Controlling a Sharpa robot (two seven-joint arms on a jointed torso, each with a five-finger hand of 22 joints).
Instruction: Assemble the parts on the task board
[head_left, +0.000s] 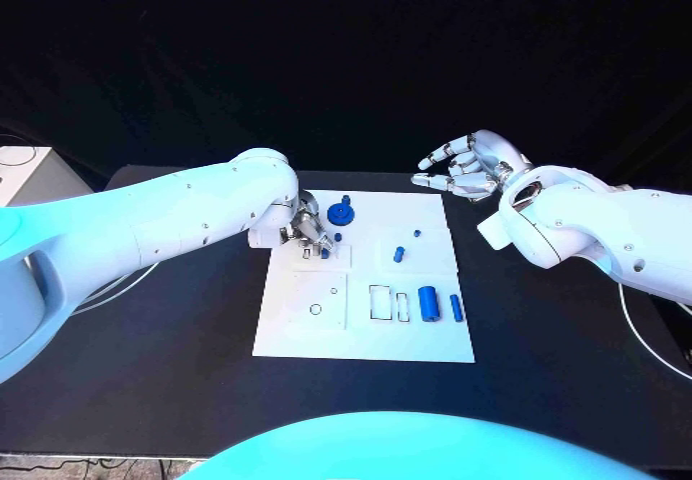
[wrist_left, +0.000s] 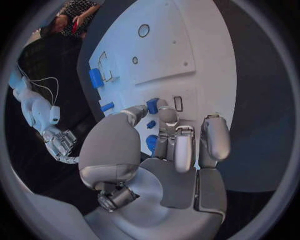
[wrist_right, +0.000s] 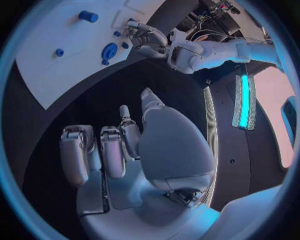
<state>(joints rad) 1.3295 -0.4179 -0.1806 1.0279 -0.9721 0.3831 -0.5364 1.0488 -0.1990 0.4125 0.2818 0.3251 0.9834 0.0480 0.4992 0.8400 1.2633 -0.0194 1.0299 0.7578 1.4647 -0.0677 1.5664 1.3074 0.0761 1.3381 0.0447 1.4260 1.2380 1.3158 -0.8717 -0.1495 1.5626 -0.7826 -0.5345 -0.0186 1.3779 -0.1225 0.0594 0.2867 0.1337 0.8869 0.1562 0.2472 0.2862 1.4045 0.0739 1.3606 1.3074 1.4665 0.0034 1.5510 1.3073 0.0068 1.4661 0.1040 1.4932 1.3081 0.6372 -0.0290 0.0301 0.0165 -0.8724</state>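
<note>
The white task board (head_left: 361, 330) lies in the middle of the black table. My left hand (head_left: 303, 230) hovers low over its far left part and pinches a small blue part (wrist_left: 152, 105) between thumb and a finger, beside a small rectangular slot (wrist_left: 177, 103). A round blue part (head_left: 340, 213) stands just beyond that hand. Two small blue pieces (head_left: 400, 254) sit mid-board, and a blue cylinder (head_left: 427, 302) and a thin blue bar (head_left: 456, 307) lie near the right edge. My right hand (head_left: 464, 165) hangs above the table past the board's far right corner, fingers loosely bent, holding nothing.
Outlined recesses (head_left: 381, 302) and a round hole (head_left: 316, 307) mark the board's near half. A pale box (head_left: 26, 170) stands at the table's far left. Black table (head_left: 159, 340) surrounds the board.
</note>
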